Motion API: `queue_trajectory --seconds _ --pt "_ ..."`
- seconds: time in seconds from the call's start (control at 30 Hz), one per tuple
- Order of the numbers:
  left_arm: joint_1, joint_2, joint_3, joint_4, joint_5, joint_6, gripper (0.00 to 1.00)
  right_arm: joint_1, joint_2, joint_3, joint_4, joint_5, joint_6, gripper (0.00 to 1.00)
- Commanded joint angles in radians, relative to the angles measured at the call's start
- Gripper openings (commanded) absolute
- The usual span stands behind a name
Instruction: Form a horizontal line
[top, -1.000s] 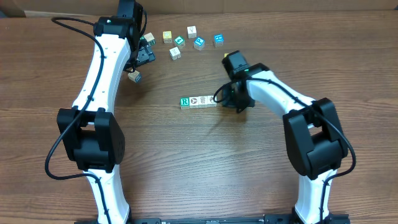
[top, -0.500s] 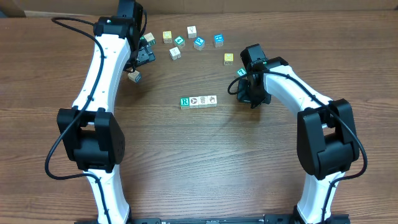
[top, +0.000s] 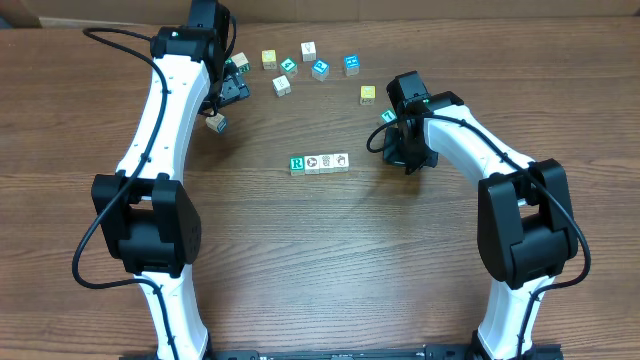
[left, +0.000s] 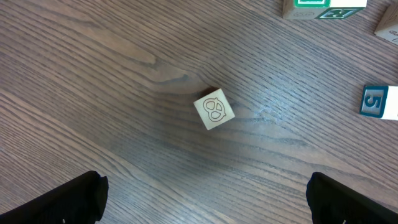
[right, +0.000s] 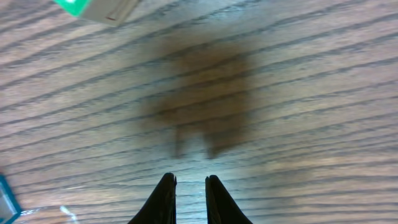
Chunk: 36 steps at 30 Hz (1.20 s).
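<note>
The horizontal line (top: 320, 162) of one green-faced and three white-faced cubes sits mid-counter (top: 300, 260), with the R at its left end. The right gripper (right: 189, 200) hangs off to its right, fingers nearly pinched together and holding nothing. The left gripper (left: 211, 199) is spread wide over a loose beige cube (left: 214, 110).

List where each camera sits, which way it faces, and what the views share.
Overhead: fixed above the table, looking straight down; left arm and right arm show, with the row of cubes between them.
Left wrist: on the left arm, looking down past the wide-open left hand at a lone pale cube.
Right wrist: on the right arm, looking down past the right hand, fingers close together, mostly at wood.
Shared: overhead likely shows that lone pale cube too.
</note>
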Motion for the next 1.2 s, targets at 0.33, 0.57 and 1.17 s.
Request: queue_trajectory --seconds 0.33,0.57,1.17 --pt "-0.001 -0.023 0.019 -0.002 0.004 0.008 1.0 -0.008 -0.036 0.021 -0.005 0.036 -0.003 0.35" --pt "-0.001 -0.023 0.019 -0.002 0.004 0.008 1.0 -0.018 -0.036 0.021 -0.013 0.089 -0.003 0.8" --pt "-0.001 -0.023 0.019 -0.002 0.004 0.008 1.0 -0.023 -0.036 0.021 -0.035 0.15 -0.002 1.0"
